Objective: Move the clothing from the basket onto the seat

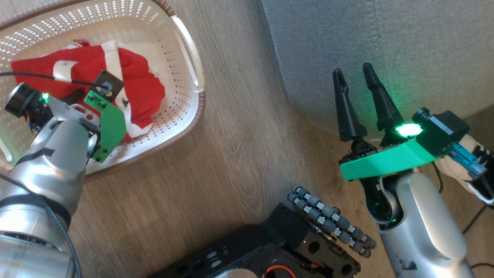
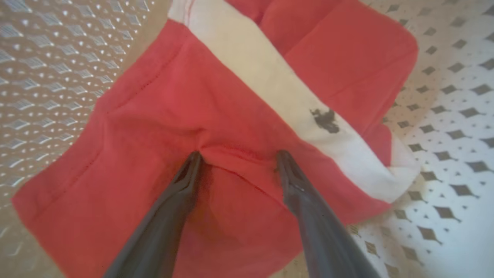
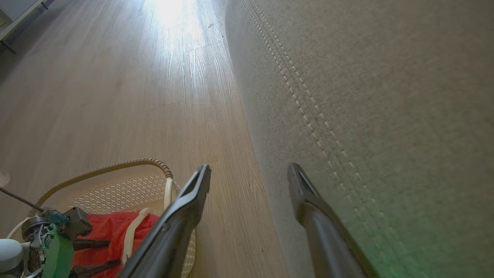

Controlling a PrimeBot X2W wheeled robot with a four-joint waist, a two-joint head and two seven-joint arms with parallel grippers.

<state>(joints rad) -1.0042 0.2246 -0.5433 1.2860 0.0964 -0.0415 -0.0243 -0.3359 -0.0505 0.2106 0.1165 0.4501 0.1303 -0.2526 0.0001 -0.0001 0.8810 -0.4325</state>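
Left gripper [image 2: 237,156] on clothing [image 2: 154,112] in basket [image 2: 447,116]

Home living room, wood-plank floor [image 1: 231,162], grey upholstered seat [image 1: 405,46], laundry basket [image 1: 178,112] of clothing [image 1: 135,83]

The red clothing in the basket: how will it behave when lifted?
Probably floppy: the clothing puckers between the left fingers, so it should drape and hang. Likely light, being thin fabric. A trailing edge might drag over the basket rim.
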